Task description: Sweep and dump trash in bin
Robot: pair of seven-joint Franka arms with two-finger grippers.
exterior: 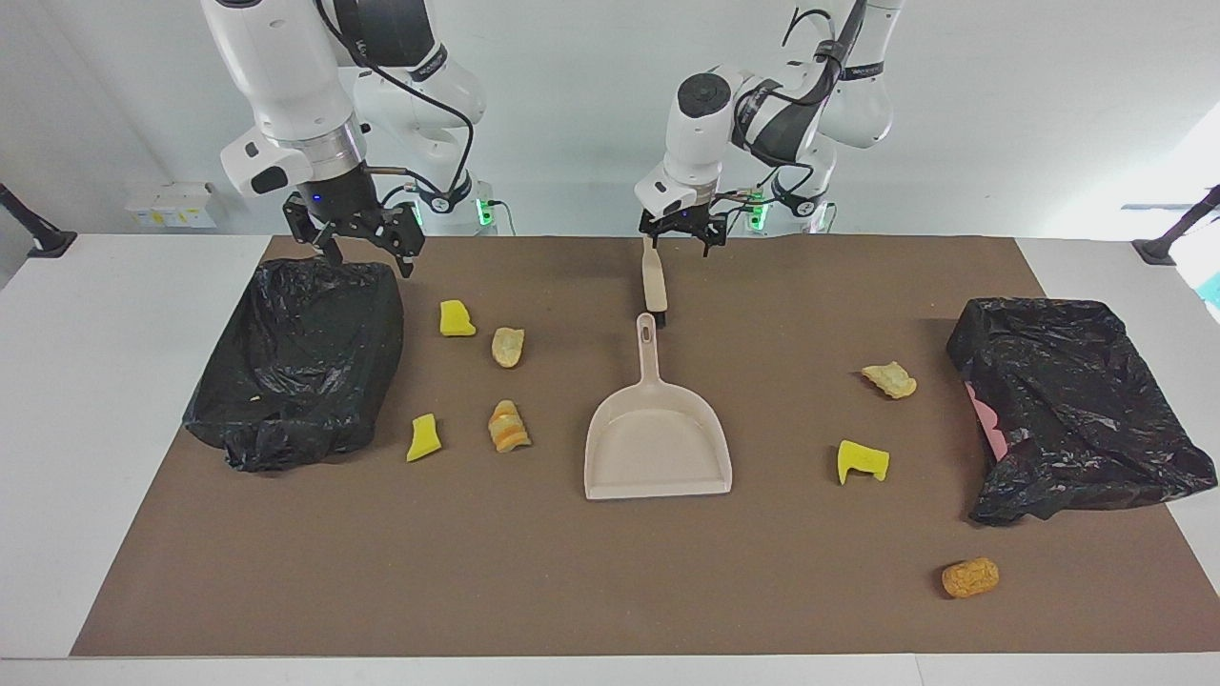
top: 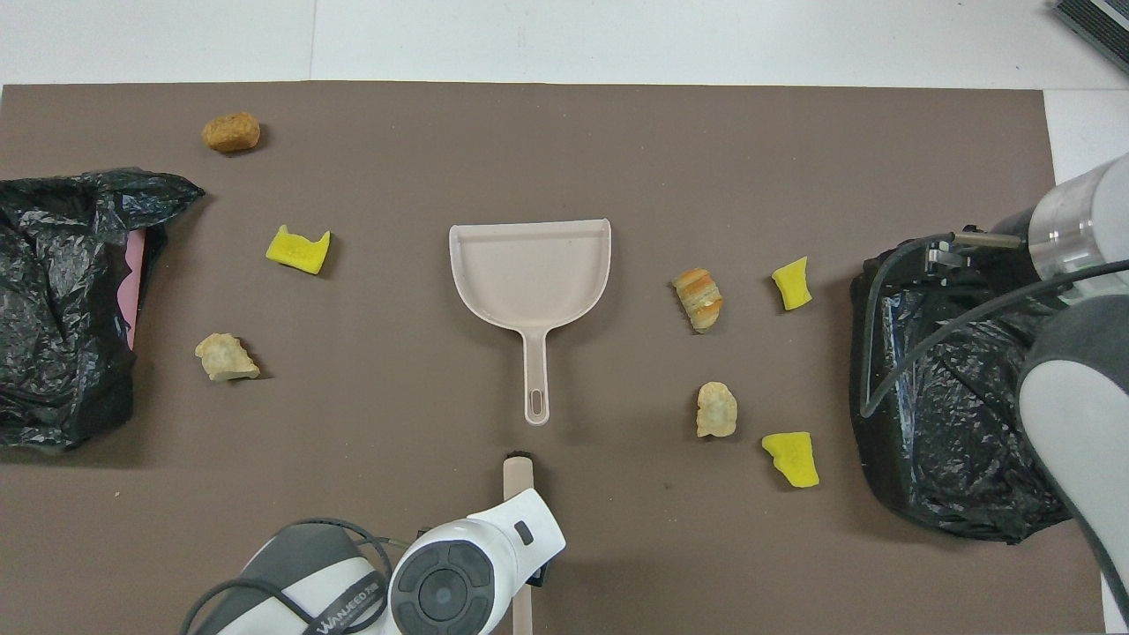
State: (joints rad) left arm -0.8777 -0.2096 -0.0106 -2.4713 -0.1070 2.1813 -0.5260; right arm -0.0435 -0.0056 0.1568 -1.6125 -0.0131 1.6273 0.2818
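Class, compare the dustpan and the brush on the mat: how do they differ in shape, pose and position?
The dustpan is broad, with a flat open scoop; the brush is slim and stick-like. The dustpan's handle points toward the robots; the brush's dark bristle end meets that handle tip. The brush lies nearer the robots, under the open left gripper; nothing hovers over the dustpan. Both are beige and lie in one line mid-mat.
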